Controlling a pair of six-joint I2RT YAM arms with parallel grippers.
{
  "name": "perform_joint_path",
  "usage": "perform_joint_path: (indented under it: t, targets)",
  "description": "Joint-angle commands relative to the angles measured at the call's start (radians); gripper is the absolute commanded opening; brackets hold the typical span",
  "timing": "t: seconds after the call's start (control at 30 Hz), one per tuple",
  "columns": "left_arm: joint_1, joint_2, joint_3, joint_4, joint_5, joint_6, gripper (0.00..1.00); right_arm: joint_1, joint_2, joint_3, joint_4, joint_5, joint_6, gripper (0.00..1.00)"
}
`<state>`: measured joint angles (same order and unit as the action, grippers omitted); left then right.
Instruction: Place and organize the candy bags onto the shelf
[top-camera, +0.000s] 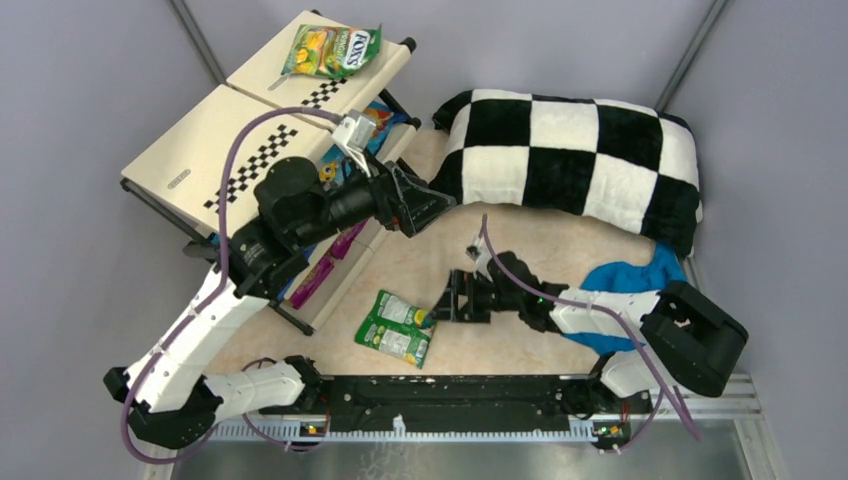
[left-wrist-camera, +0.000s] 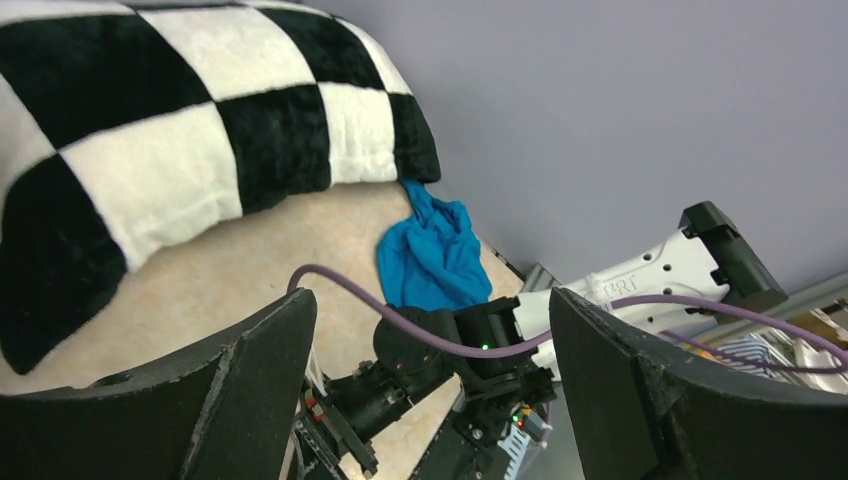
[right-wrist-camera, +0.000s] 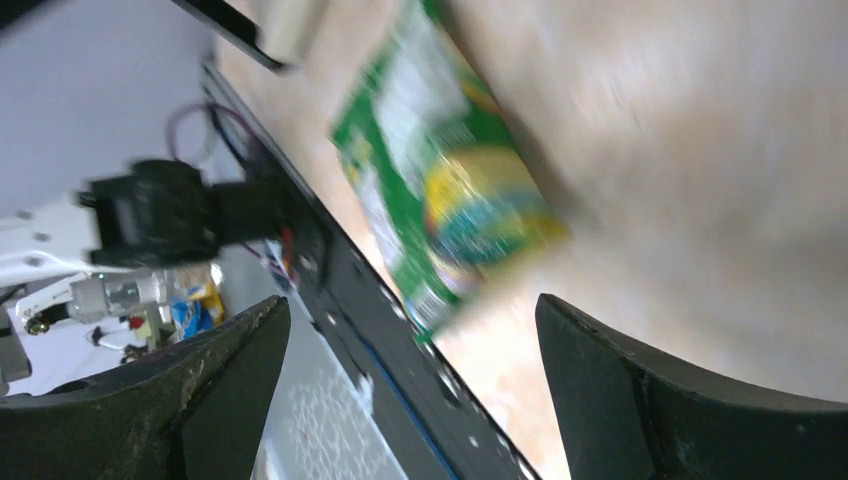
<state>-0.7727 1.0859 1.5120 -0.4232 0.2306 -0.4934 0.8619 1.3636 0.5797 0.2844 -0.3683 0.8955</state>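
The cream shelf stands at the back left. The green-yellow FOX'S bag lies on its top tier. Blue bags sit on the middle tier and magenta bags on the low tier, both partly hidden by my left arm. A green-white bag lies flat on the table near the front; it is blurred in the right wrist view. My left gripper is open and empty, raised beside the shelf. My right gripper is open and empty, just right of the green-white bag.
A black-and-white checkered pillow fills the back right. A plain blue cloth lies by its front right corner. The black base rail runs along the near edge.
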Motion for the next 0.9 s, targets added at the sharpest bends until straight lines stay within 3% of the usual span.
perform_joint_path:
  t: [0.0,0.17,0.4,0.57,0.87]
  targets:
    - [0.001,-0.068,-0.133,0.217,0.102,-0.084,0.93,0.08,-0.063,-0.113,0.181,0.064,0.169,0.92]
    - [-0.01,-0.092,-0.199,0.221,0.138,-0.089,0.93,0.166,-0.053,-0.175,0.238,0.224,0.277,0.9]
    - [-0.011,-0.166,-0.149,0.136,0.041,0.0,0.93,0.301,-0.02,-0.185,0.206,0.551,0.377,0.84]
    - [-0.011,-0.209,-0.1,0.072,-0.039,0.052,0.94,0.34,0.052,-0.222,0.326,0.603,0.46,0.75]
    - [-0.011,-0.243,-0.094,0.029,-0.094,0.084,0.95,0.399,0.13,-0.182,0.318,0.728,0.466,0.74]
